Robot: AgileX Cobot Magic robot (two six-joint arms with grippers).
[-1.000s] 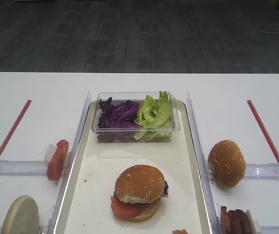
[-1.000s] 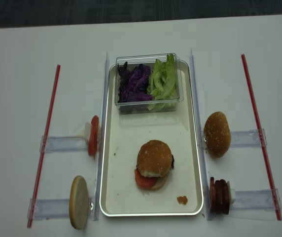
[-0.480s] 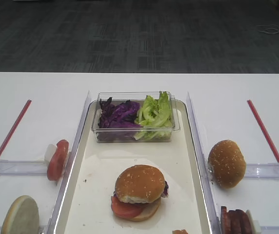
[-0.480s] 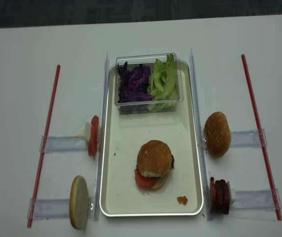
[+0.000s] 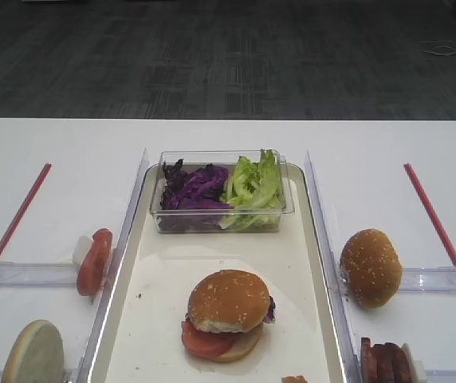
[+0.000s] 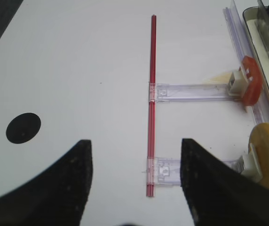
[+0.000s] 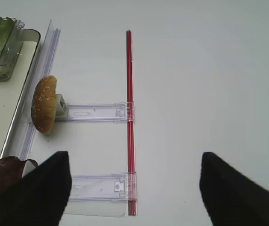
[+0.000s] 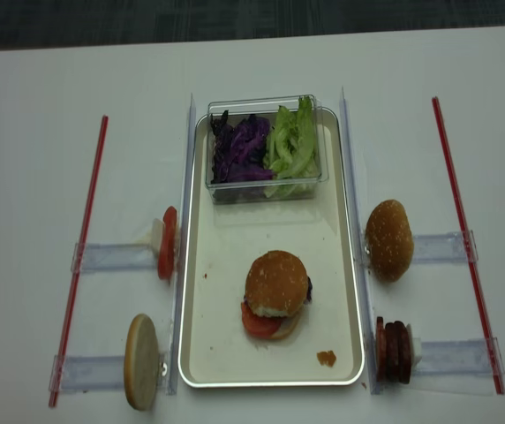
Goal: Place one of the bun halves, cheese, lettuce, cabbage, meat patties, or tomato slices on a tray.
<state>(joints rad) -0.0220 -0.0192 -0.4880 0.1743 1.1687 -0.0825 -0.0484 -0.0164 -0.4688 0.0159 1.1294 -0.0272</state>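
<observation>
A stacked burger lies on the cream tray (image 8: 351,265), with a sesame bun half (image 8: 276,283) on top and a tomato slice (image 8: 257,321) under it. Another seeded bun half (image 8: 388,239) (image 7: 43,104) stands on edge right of the tray, with the meat patties (image 8: 393,351) below it. The cabbage (image 8: 239,148) and lettuce (image 8: 292,141) fill a clear tub. A tomato slice (image 8: 166,243) (image 6: 250,86) stands left of the tray. Cheese is out of view. My right gripper (image 7: 133,155) and left gripper (image 6: 135,141) are open and empty, over bare table outside the tray.
A pale seedless bun half (image 8: 141,362) (image 6: 266,157) stands at the front left. Clear plastic holders (image 8: 111,257) and red strips (image 8: 464,238) (image 8: 83,247) lie on both sides of the tray. A small orange crumb (image 8: 326,358) lies on the tray.
</observation>
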